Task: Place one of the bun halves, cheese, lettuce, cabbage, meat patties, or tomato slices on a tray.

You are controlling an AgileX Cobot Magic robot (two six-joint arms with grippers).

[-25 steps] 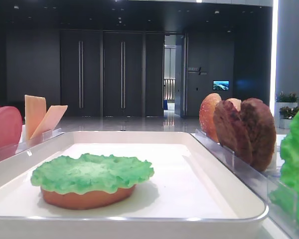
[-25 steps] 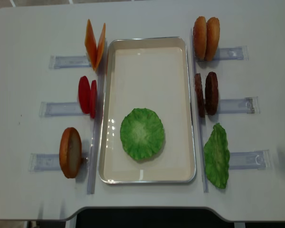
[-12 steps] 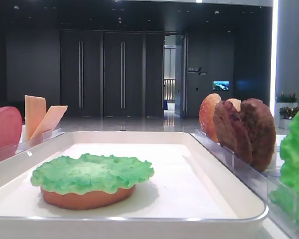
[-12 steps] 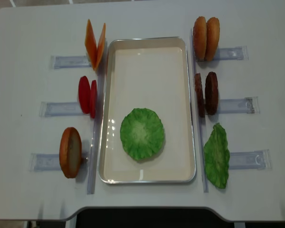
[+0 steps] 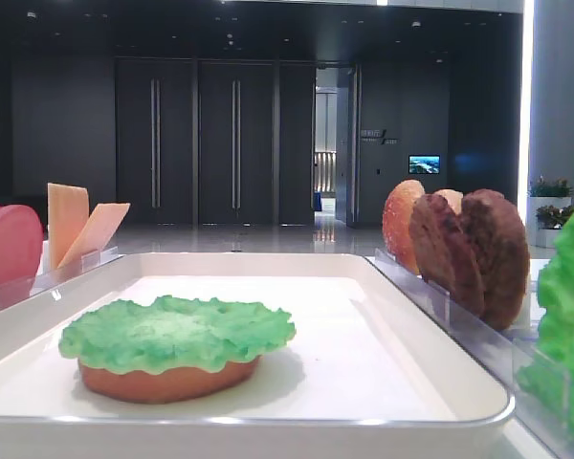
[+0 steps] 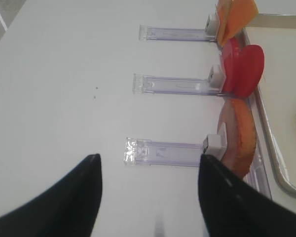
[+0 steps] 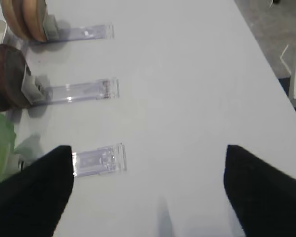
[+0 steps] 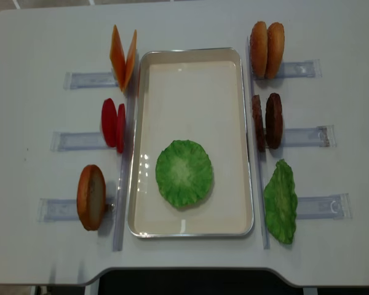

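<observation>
Lettuce hides a bun half on the tray; both claws are at least partly open, empty.

A white tray is filling most of the low view. At about seven o'clock on its floor a ruffled green lettuce leaf is lying flat over a bun half, hiding all but the bun's tan edge. At nine o'clock, outside the rim, two cheese slices are leaning in a clear holder, with pinkish-red tomato slices just nearer. At three o'clock two dark meat patties are standing on edge, more bun halves behind them, and another green leaf is poking in at four o'clock.
</observation>
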